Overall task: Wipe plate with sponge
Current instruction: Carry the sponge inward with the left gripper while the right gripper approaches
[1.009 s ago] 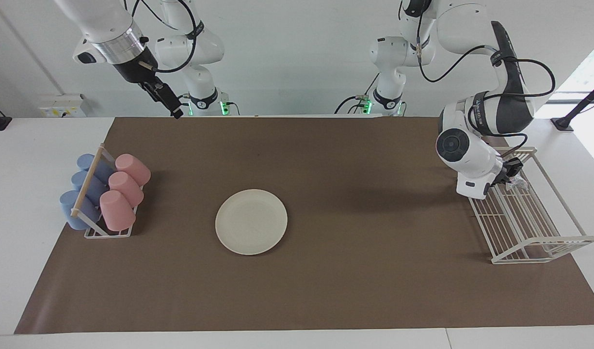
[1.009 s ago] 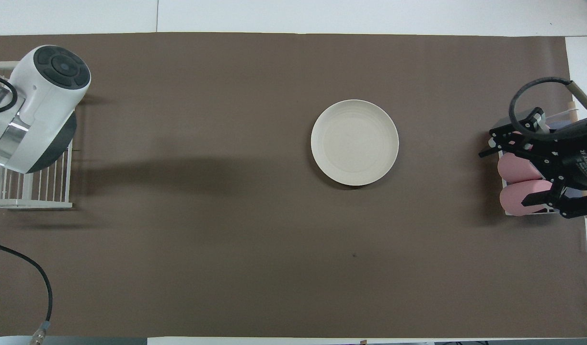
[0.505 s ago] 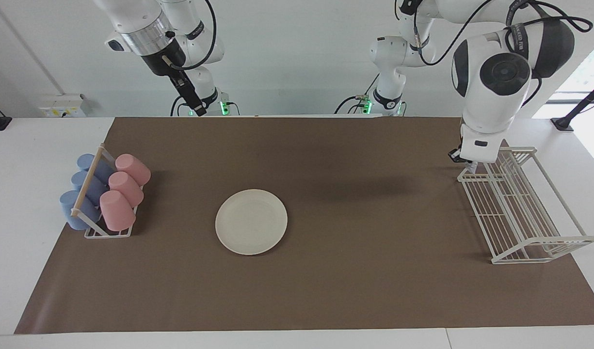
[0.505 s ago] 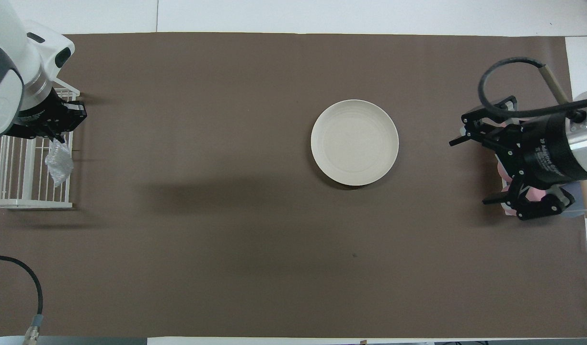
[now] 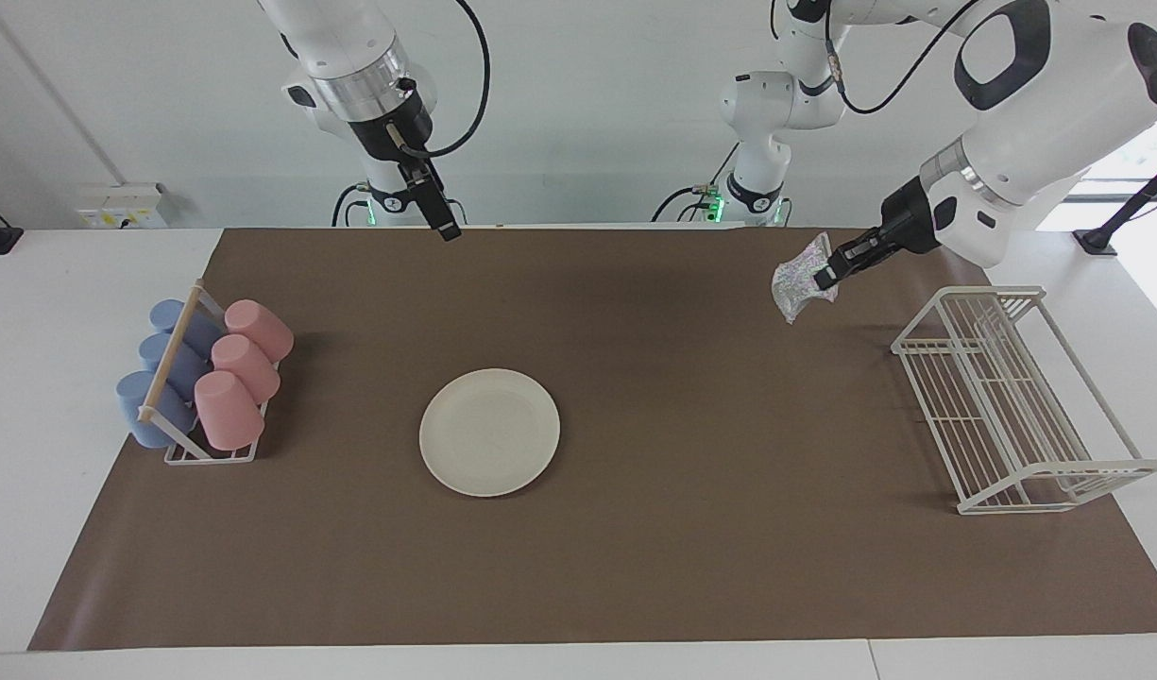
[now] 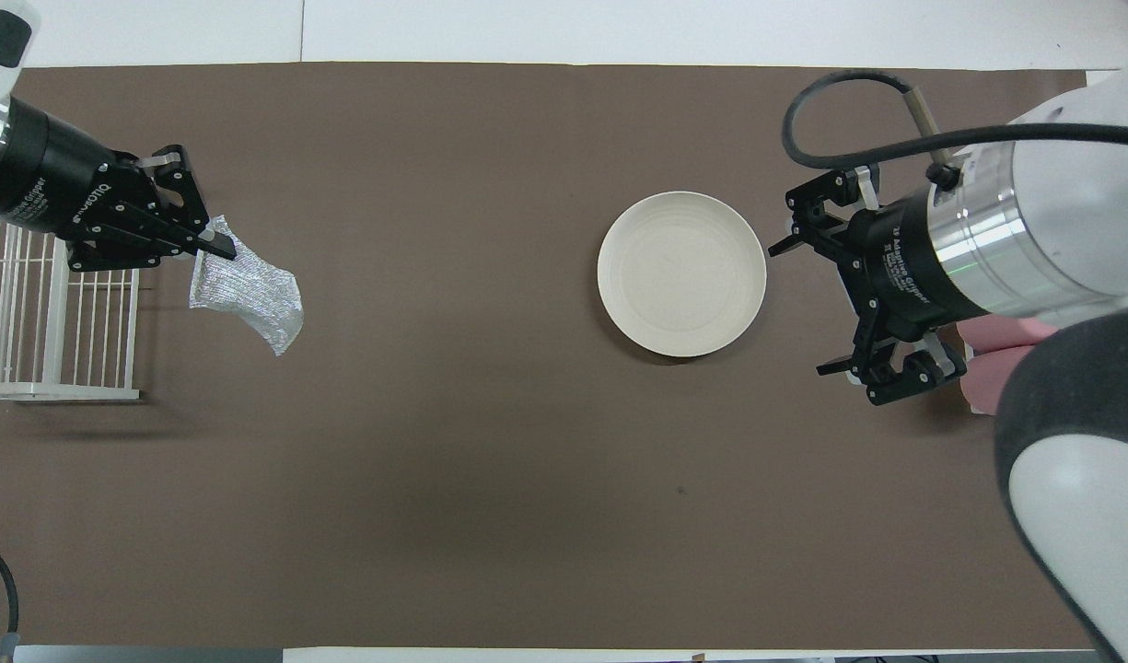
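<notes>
Sponge (image 5: 800, 278) hangs pinched in left gripper (image 5: 826, 276) jaws above the mat; right gripper (image 6: 808, 306) raised, jaws spread.

Plate central, racks at the table's two ends

The round cream-white plate (image 5: 489, 432) lies on the brown mat (image 5: 635, 567), between the white wire rack (image 5: 1017, 406) and the rack of pink and blue cups (image 5: 205, 378).

We are counting one plate (image 5: 489, 432), one sponge (image 5: 799, 277), three pink cups (image 5: 243, 364), three blue cups (image 5: 153, 378), two racks (image 5: 1017, 401) and two arms (image 5: 1012, 123).
</notes>
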`<state>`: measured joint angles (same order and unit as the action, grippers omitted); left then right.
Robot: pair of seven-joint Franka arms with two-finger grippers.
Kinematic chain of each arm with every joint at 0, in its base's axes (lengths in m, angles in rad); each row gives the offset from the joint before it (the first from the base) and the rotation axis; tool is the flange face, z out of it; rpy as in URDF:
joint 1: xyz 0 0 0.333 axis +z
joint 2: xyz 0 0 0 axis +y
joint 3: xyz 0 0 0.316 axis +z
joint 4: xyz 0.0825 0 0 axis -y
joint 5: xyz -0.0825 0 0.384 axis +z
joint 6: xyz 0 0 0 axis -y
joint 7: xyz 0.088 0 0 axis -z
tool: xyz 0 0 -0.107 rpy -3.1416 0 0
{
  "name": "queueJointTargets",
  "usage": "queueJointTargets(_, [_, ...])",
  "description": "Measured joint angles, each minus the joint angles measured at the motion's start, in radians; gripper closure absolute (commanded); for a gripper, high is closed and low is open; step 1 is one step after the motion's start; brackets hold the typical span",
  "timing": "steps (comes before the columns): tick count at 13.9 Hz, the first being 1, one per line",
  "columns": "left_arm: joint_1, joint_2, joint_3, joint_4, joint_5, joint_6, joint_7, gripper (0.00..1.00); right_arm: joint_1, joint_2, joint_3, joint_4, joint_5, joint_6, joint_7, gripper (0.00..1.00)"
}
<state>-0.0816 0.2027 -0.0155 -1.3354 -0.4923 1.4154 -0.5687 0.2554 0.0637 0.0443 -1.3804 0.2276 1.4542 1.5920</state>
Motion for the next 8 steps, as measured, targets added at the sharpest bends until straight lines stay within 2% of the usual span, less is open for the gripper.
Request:
queueJointTargets(4, [0.002,-0.094,-0.003,-0.230,-0.255,0.153,0.072,1.00,0.082,-0.002,0.004,-0.003,0.001,0.023,0.172,0.00])
queueJointTargets(8, [0.008,-0.254,-0.003,-0.562,-0.513,0.301,0.289,1.00,0.136,-0.014,0.007,-0.041,0.046,0.104,0.321,0.00])
